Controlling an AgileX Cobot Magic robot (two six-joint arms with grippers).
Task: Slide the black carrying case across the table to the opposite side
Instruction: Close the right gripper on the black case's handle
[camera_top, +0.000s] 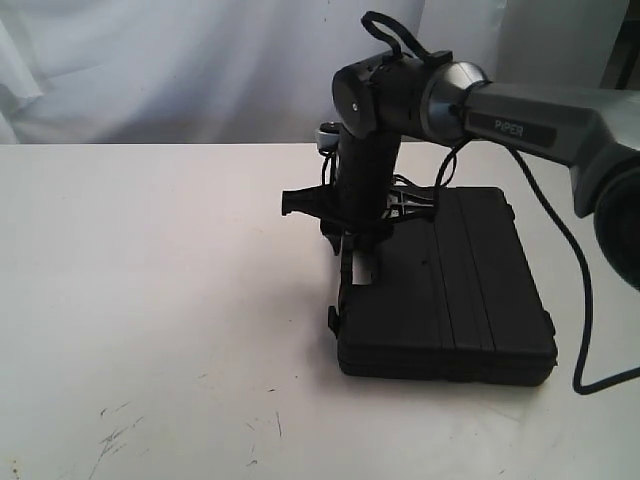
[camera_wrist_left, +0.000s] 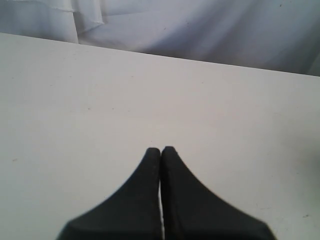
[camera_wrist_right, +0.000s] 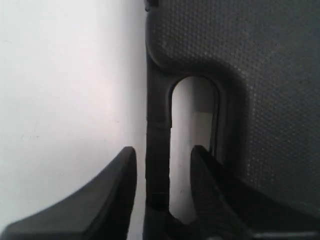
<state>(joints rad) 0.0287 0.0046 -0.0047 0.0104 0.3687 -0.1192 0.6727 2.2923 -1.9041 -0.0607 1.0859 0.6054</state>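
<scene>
Case (camera_top: 470, 290) lies flat toward the right-hand end of the tabletop (camera_top: 150, 300), with its handle (camera_wrist_right: 159, 125) facing the open stretch. The right gripper (camera_wrist_right: 163, 150) is released, jaws straddling the handle bar, one finger in the cutout. Best bet: clamp squarely, then pull low and level so nothing twists. The left gripper (camera_wrist_left: 160, 149) is clenched on nothing. The surface is white and scuffed, with a pale curtain (camera_top: 150, 60) behind.
</scene>
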